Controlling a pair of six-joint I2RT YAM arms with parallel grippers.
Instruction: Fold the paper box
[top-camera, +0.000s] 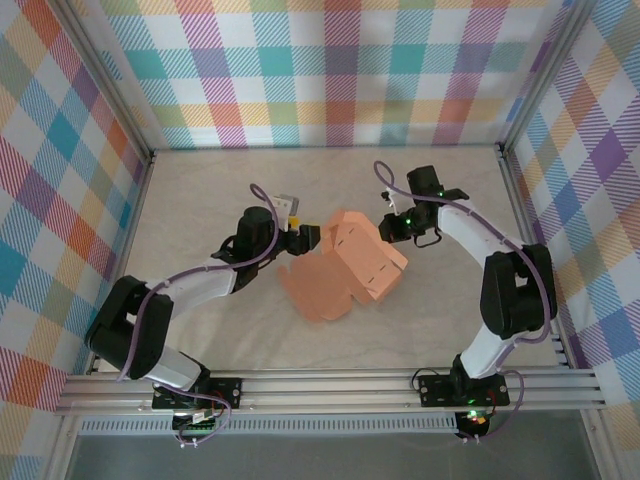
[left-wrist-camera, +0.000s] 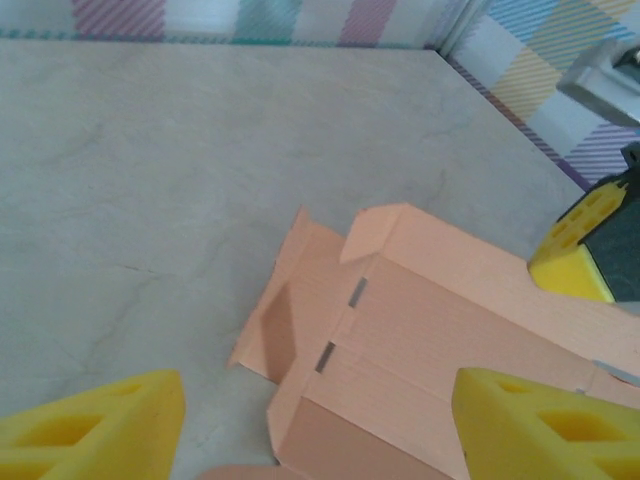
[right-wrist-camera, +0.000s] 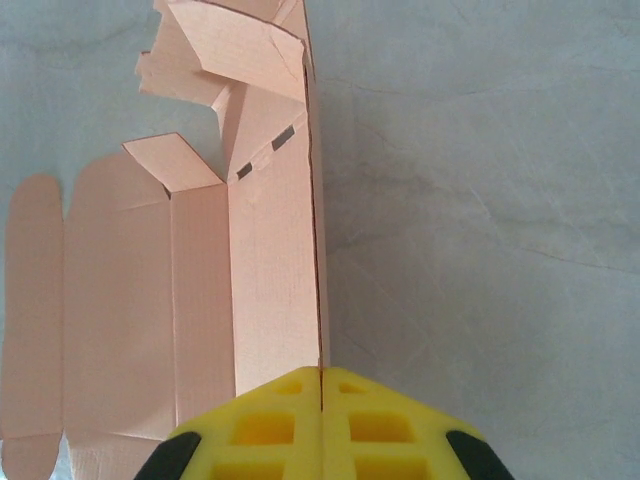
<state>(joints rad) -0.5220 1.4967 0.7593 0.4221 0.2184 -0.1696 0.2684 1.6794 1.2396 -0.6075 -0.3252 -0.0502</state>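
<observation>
The box lies in the middle of the table, between the claws, half raised; its long axis runs diagonally, far-left to near-right. The right claw is clenched on the thin upright wall at the far-right side. The left claw sits released just left of the box, fingers apart, pointing right at the flaps. The flat near-left panels look nearer to it, so the next fold is likely its job; its arm reaches in raised, elbow bent.

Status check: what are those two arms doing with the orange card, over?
Left gripper open, at paper box. Right gripper shut on its raised wall. Half folded. Nothing blocking.
</observation>
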